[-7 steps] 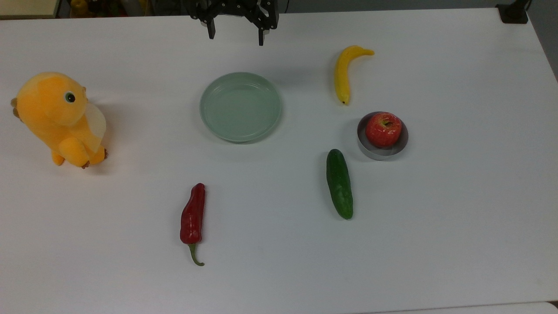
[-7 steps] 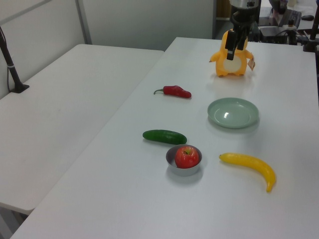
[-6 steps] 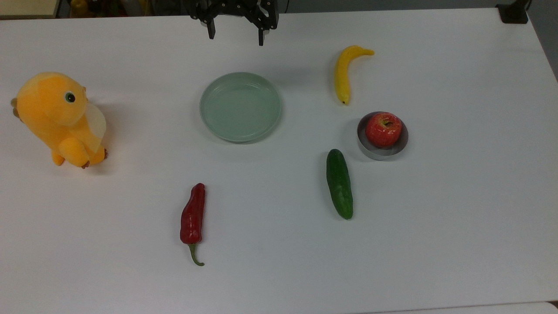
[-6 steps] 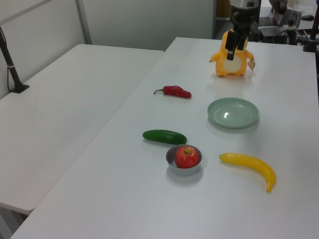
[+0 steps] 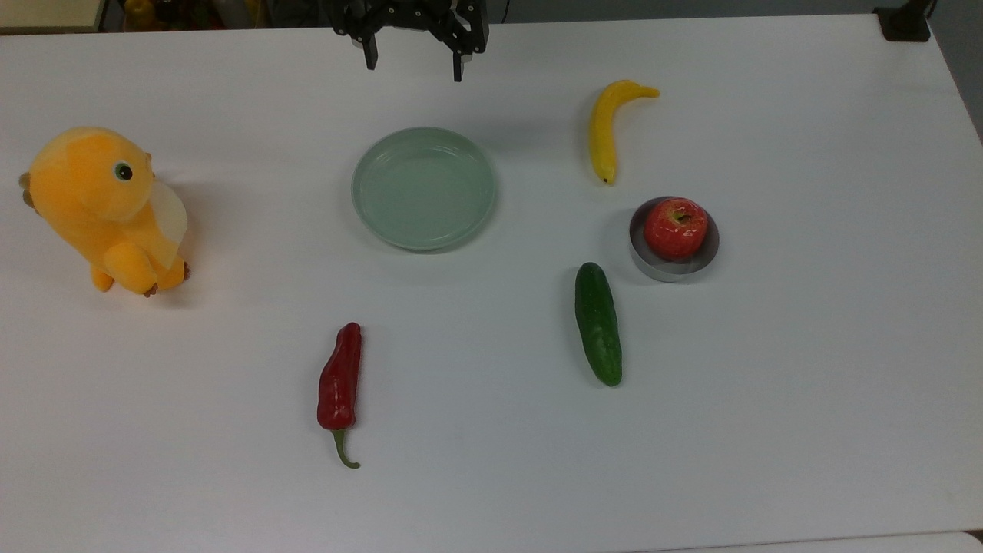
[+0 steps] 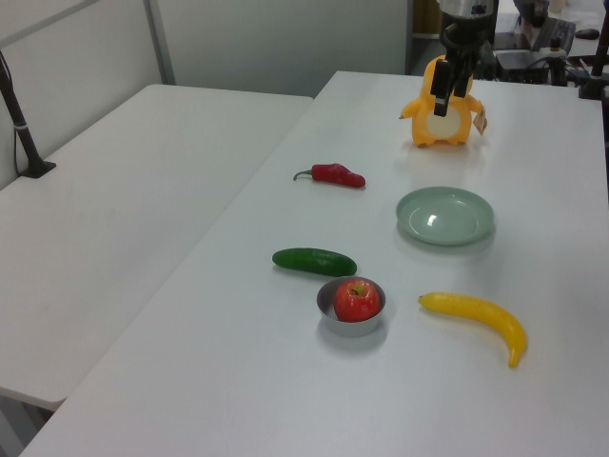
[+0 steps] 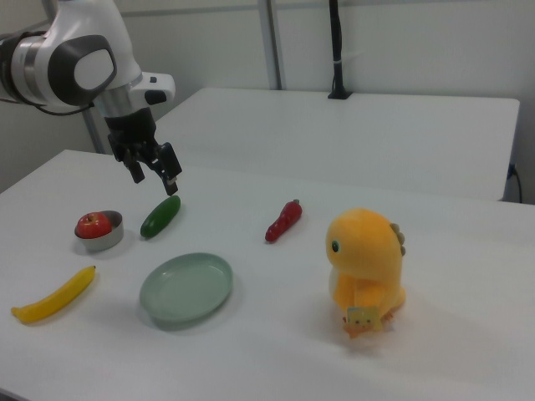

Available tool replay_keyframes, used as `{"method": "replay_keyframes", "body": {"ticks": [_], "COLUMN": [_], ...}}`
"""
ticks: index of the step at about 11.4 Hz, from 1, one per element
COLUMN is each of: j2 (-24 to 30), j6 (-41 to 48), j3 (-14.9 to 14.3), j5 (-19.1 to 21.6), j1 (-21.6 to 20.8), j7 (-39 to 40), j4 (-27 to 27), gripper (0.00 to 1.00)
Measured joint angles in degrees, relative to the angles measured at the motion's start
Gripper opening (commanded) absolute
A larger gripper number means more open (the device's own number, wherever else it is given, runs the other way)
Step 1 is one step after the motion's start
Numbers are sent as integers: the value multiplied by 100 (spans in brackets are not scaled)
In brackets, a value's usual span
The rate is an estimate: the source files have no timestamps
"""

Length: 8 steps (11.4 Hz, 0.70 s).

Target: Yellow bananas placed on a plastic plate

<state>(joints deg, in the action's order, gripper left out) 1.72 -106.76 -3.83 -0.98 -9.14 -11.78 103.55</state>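
Banana [image 5: 603, 130] lies lengthwise, dark tip toward apple [image 5: 675, 228].

A white table [image 5: 806, 346] is seen from above. Spread apart on it are a yellow banana [image 5: 607, 127], a pale green plate [image 5: 424, 188], a metal dish [image 5: 674, 265], a cucumber [image 5: 598, 322], a red chilli [image 5: 339, 382] and an orange plush toy [image 5: 104, 207].

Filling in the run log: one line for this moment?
hand: open, empty, raised | banana: on table, untouched | plate: empty | stage: before grasp
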Motion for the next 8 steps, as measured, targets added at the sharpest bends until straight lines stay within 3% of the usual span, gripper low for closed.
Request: {"method": "replay_keyframes", "body": {"ticks": [6, 8], "j2": [-48, -60], "j6": [-393, -427], "j3": [12, 224], "j5": [6, 36], "j1": [-26, 10], "j7": [0, 2], "j4": [326, 559], "gripper": [100, 100]}}
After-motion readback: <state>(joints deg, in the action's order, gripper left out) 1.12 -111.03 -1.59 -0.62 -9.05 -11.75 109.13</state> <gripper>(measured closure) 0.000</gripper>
